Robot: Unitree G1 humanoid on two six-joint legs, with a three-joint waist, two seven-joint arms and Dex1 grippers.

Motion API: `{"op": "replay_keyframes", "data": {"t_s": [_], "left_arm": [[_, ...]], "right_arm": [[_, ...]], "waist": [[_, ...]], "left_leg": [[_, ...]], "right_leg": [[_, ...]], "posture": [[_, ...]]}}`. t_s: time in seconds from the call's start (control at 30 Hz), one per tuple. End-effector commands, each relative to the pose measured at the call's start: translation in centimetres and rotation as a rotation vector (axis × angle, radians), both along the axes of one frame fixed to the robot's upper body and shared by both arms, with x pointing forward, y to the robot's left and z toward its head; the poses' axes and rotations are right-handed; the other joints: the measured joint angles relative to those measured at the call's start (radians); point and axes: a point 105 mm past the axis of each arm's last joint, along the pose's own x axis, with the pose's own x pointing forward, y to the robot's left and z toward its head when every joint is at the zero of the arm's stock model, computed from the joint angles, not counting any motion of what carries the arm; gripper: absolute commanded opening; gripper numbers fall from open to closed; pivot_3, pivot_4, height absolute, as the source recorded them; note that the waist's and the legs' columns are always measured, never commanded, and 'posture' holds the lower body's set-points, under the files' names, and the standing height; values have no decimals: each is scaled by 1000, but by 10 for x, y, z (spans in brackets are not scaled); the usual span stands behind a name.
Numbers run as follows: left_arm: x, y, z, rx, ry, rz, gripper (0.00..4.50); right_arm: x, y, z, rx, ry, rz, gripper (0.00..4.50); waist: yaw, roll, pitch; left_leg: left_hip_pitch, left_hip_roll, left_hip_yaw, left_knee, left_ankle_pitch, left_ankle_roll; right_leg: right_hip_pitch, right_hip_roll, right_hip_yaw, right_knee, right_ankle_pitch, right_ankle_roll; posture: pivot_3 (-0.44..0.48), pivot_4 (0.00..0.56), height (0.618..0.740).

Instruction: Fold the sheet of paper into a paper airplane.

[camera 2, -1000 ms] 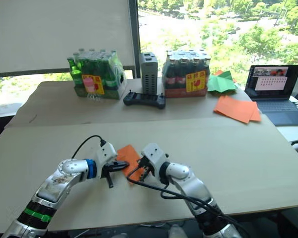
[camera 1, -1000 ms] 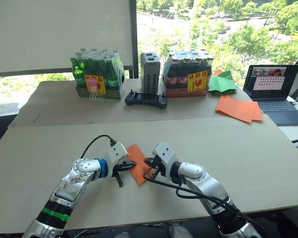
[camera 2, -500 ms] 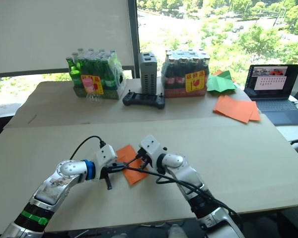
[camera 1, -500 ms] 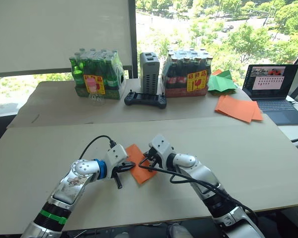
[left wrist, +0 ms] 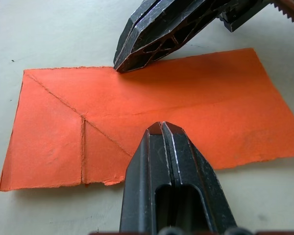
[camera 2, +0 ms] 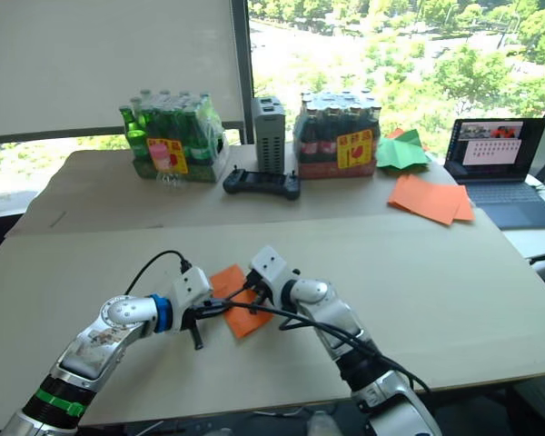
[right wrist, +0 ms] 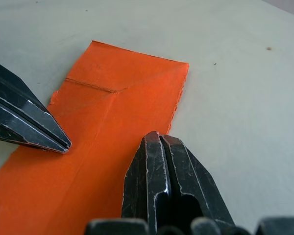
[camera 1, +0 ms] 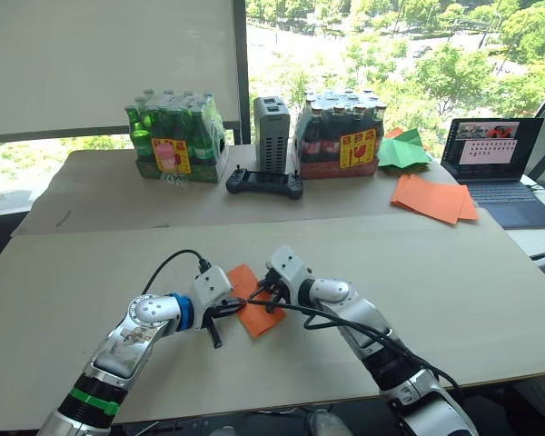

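My sheet of paper (left wrist: pixel 152 112), bright orange, folded into a narrow creased strip, lying flat on the table between my two arms

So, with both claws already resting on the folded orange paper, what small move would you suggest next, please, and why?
Probably slide the right claw along the paper's long edge to sharpen the crease while the left claw pins it. The sheet of paper lies flat on the table, folded into a strip with diagonal creases at one end, and both claws look shut with their tips pressing on it from opposite sides.
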Motion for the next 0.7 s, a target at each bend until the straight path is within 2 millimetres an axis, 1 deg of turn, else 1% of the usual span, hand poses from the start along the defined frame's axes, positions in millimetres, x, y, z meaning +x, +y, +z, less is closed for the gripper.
{"op": "replay_keyframes", "data": {"t_s": [0.03,0.33,0.57,0.7], "left_arm": [[-8,6,-21,52,82,16,0],[-8,7,-20,58,77,18,0],[-9,7,-19,60,73,17,0],[-9,6,-19,62,71,17,0]], "right_arm": [[5,11,1,-18,-11,23,30],[19,25,7,-15,-18,35,30],[34,28,10,-16,-32,4,30],[37,34,11,-17,-38,13,30]], "waist": [[-2,0,0],[0,0,0],[-2,0,0],[-2,1,0]], "left_leg": [[0,0,0,0,0,0],[1,0,0,0,0,0],[1,0,0,-1,0,0],[1,0,0,-1,0,0]], "right_leg": [[0,0,0,0,0,0],[0,0,0,0,0,-1],[0,0,0,0,1,-1],[0,0,0,1,1,-1]], "posture": [[0,150,723],[0,150,723],[0,150,723],[0,150,723]]}}
